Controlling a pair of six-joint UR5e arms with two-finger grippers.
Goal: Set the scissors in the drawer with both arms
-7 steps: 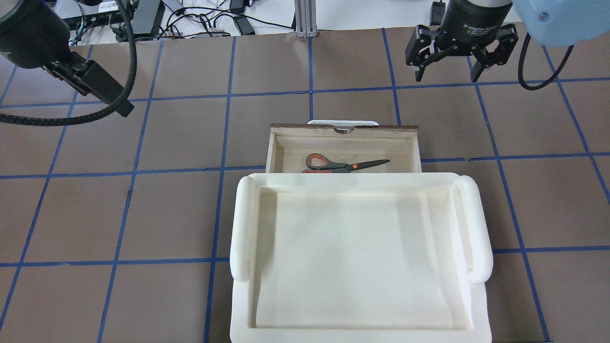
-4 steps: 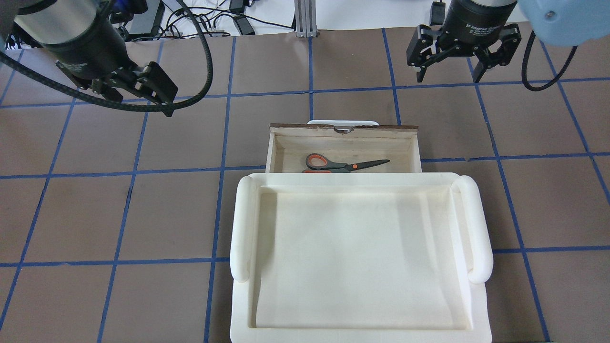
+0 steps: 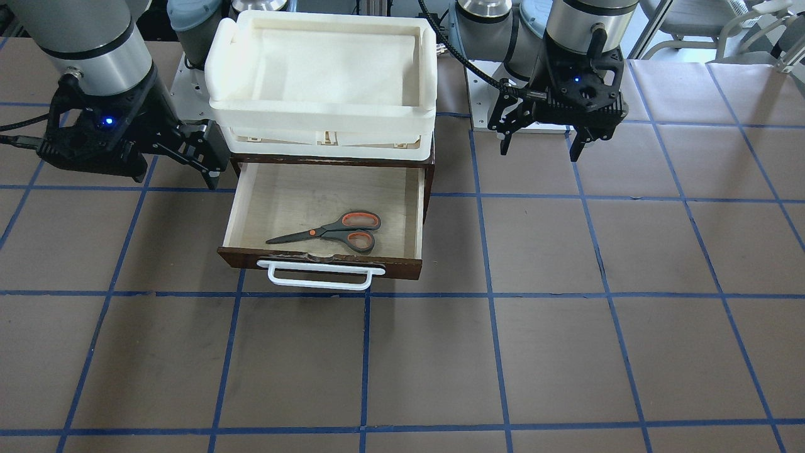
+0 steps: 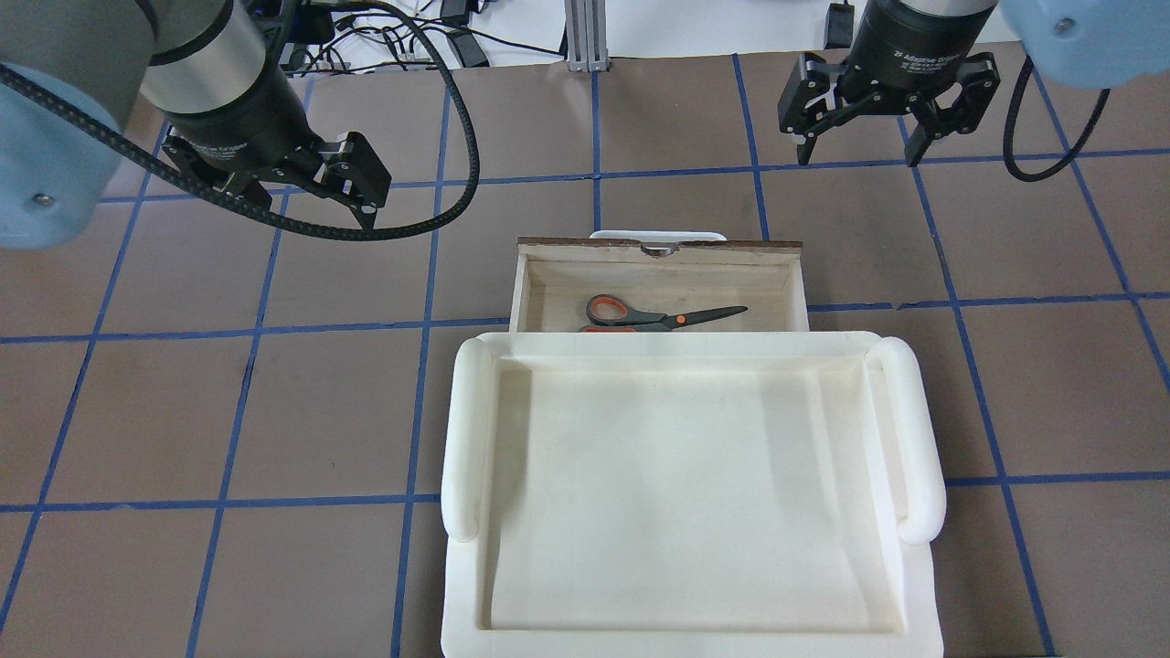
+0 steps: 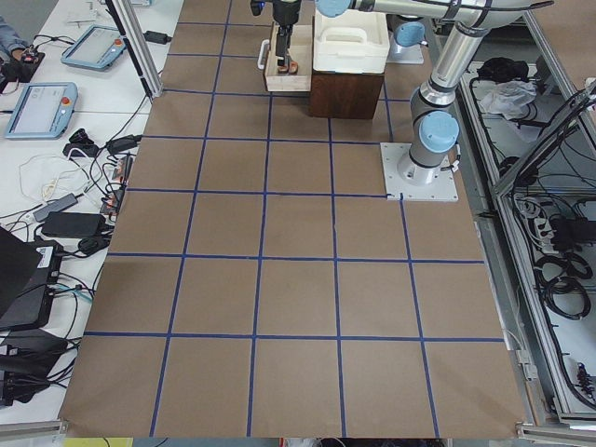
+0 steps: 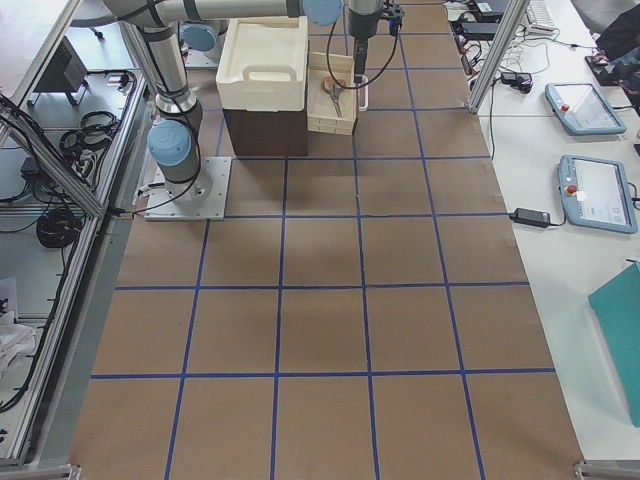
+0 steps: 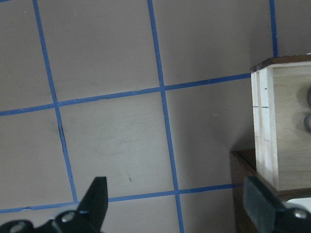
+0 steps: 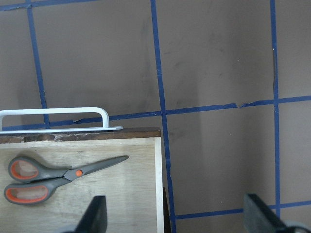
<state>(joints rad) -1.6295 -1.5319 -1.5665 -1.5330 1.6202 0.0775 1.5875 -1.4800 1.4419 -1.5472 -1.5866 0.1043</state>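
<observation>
The brown, blue-taped worktop (image 4: 274,411) carries a cream-white tray (image 4: 676,343) sitting on top of a dark cabinet. From under it the drawer (image 3: 402,269) is pulled out toward the operators' side. The 2 arms hang over the far half of the worktop, 1 on each side of the drawer and both level with it. The left end effector (image 3: 539,150) has its fingers spread wide and holds nothing. The right end effector (image 4: 857,153) is spread wide too and is also empty. Neither touches the drawer. The white bar handle (image 3: 317,277) runs along the dark front. The scissors (image 3: 339,231) lie flat on the pale plywood floor close behind that front, blades shut and pointing toward the robot's right, loops toward its left. With the scissors already inside, the step in hand looks like shutting the drawer. To do that well, I would bring 1 end effector down in front of the dark front near its middle, by the handle. The push should go straight back along the slide and stay slow, so the drawer does not skew or jam and the loose scissors do not slide. The other arm should keep out of the path, or steady the cabinet if it starts to shift.
</observation>
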